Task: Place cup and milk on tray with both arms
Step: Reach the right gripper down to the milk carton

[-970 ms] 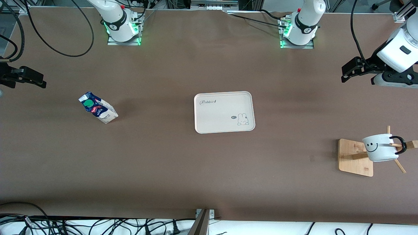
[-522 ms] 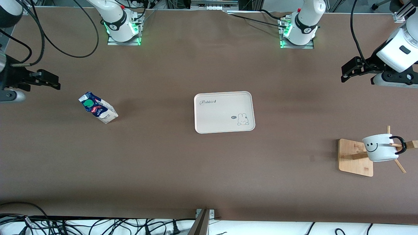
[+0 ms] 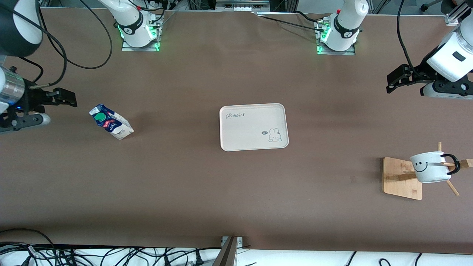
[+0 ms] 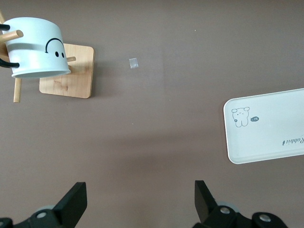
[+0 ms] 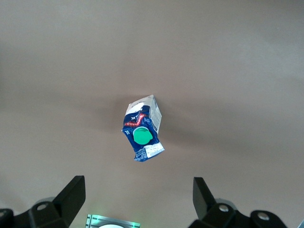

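— How are my grippers?

— I see the right gripper (image 3: pixel 70 99) up in the air over the bare brown table (image 3: pixel 192 184) at the right arm's end, close to the milk (image 3: pixel 111 122). Its fingers (image 5: pixel 71 192) stand wide apart with nothing between them. The left gripper (image 3: pixel 392 82) hangs over the left arm's end of the table, fingers (image 4: pixel 76 202) spread just as wide, holding nothing.

— And the things I'm after?

— I see the milk lying on its side on the table, green cap up, apart from the gripper. The tray (image 3: pixel 244 127) lies bare mid-table. The cup (image 3: pixel 430 167) hangs by its black handle on a wooden rack (image 3: pixel 397 177), nearer the front camera than the left gripper. Cables (image 3: pixel 111 255) run along the table's near edge.
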`<state>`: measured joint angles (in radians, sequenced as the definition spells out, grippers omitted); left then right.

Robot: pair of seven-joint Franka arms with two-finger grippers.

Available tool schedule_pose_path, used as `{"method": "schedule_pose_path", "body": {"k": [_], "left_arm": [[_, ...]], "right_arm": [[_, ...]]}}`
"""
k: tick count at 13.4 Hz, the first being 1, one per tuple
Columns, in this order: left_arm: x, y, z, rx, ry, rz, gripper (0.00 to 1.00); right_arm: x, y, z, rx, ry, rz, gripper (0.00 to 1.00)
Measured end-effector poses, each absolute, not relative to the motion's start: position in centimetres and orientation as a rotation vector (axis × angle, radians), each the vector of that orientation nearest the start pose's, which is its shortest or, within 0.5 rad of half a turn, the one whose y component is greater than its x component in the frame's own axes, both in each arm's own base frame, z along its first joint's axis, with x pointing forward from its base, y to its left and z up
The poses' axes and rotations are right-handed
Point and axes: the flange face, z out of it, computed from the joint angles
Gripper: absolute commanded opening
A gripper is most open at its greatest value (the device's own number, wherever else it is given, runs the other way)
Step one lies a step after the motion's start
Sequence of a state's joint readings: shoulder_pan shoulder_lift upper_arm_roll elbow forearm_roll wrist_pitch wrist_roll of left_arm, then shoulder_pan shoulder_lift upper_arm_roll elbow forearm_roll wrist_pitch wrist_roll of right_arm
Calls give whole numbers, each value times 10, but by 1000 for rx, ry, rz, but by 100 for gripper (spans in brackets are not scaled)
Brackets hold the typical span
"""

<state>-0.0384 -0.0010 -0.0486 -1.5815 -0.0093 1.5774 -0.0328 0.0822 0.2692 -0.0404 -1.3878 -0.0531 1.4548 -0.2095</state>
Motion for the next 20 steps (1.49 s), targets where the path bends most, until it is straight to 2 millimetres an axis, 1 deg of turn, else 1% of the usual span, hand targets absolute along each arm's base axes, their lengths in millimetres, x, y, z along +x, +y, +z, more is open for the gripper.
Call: {"method": "schedule_pose_path", "body": {"k": [3,5,6,12,16,18,20], "left_arm": [[552,-49,621,-3149,85,6,100],[552,-49,621,-3149,85,6,100],[552,-49,621,-3149,85,6,100],[552,-48,621,-3149,82,7,100],[552,-47,620,-3150,78,9,100],[552,-46,620,-3150,77,10,100],[552,-46,620,-3150,76,10,100]], "right_arm": [[626,41,516,-3136,-443,386,100],[630,48,502,-3124,-488,413,100],[633,49,497,-3111,-540,417,100],[642,41,474,-3014,-836,437,100],[645,40,464,-2988,-890,456,100],[648,38,446,-2977,-887,496,100],[653,29,426,-2971,-865,531,100]]}}
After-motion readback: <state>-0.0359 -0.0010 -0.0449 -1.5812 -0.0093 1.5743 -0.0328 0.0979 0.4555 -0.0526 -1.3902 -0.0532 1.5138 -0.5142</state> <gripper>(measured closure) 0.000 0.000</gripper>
